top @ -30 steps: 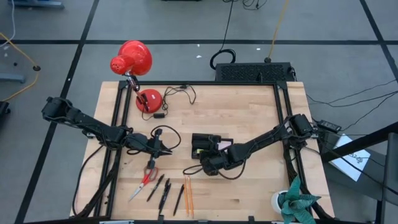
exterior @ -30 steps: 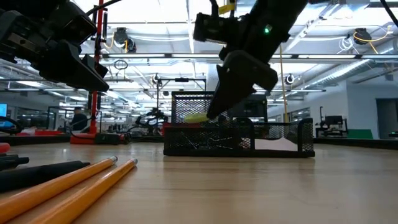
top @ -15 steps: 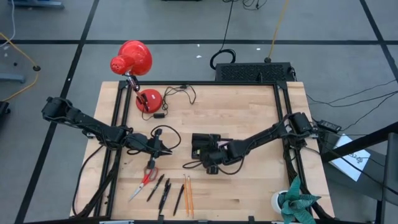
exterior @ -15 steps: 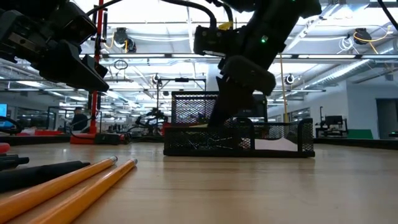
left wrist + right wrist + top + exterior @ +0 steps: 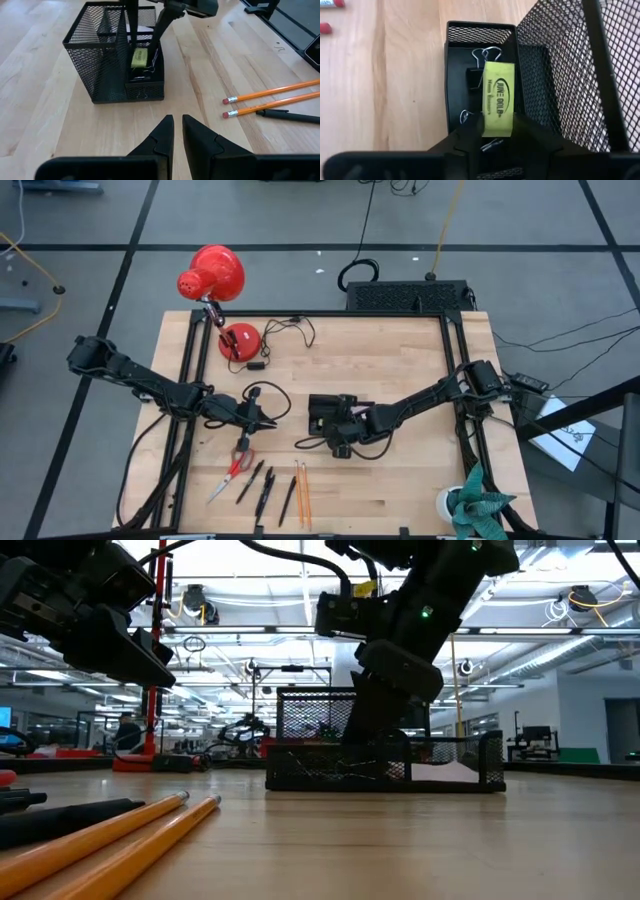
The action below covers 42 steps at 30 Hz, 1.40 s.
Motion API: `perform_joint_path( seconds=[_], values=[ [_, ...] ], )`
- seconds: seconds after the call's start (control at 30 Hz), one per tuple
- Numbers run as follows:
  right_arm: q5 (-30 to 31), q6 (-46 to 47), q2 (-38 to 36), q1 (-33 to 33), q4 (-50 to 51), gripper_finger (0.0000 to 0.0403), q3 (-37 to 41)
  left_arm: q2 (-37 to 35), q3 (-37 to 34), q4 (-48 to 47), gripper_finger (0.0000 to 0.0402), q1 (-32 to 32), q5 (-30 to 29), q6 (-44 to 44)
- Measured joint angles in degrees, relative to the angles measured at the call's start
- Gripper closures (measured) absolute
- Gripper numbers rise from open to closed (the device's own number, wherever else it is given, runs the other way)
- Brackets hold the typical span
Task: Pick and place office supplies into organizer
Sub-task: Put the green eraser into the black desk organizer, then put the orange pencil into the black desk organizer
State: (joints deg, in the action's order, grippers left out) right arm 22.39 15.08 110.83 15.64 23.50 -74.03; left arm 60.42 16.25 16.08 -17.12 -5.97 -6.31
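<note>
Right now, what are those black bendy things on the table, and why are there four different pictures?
They are two robot arms, each ending in a two-fingered hand. One picture looks down from above, one peeks across the tabletop, and two come from cameras on the arms' wrists. The right hand reaches into the black mesh organizer with a small yellow piece between its fingers, above some binder clips in the low compartment. The left hand waits nearby, holding nothing. Still lying on the wooden table are red-handled scissors, black pens and two orange pencils. A red lamp stands at one corner.
</note>
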Motion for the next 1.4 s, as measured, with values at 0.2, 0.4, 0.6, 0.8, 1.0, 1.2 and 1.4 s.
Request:
perform_joint_path(
  seconds=[0.2, 0.4, 0.6, 0.8, 1.0, 1.2, 1.4],
  values=[
    [0.01, -0.94, 0.02, -0.02, -0.74, 0.0257, 0.06, 0.00, 0.00, 0.01, 0.0355, 0.00, -0.01, 0.04],
    [0.40, -3.23, -1.54, 0.18, -4.09, 0.0251, 0.12, 0.01, 0.02, 0.00, 0.0355, 0.00, -0.01, 0.05],
    [5.03, -11.01, -5.75, 2.28, -8.98, 0.0263, 0.12, 0.00, 0.04, 0.24, 0.0355, 0.00, 0.11, -0.12],
    [7.64, -21.97, -10.67, 4.55, -14.01, 0.0286, 0.06, 0.00, 0.04, 0.42, 0.0355, 0.00, 0.31, 0.00],
    [-1.66, -31.42, -15.14, 4.90, -18.81, 0.0353, 2.50, 0.00, 0.04, 0.46, 0.0355, 0.00, 0.08, 2.85],
    [-10.53, -34.11, -20.61, 2.33, -30.91, 0.0395, 12.86, 0.00, 0.04, -0.25, 0.0355, 0.00, -0.07, 6.20],
    [-10.75, -32.82, -29.22, -0.79, -51.68, 0.0385, 31.22, 0.09, 0.04, -0.44, 0.0355, 0.00, -1.34, 1.53]
  ],
)
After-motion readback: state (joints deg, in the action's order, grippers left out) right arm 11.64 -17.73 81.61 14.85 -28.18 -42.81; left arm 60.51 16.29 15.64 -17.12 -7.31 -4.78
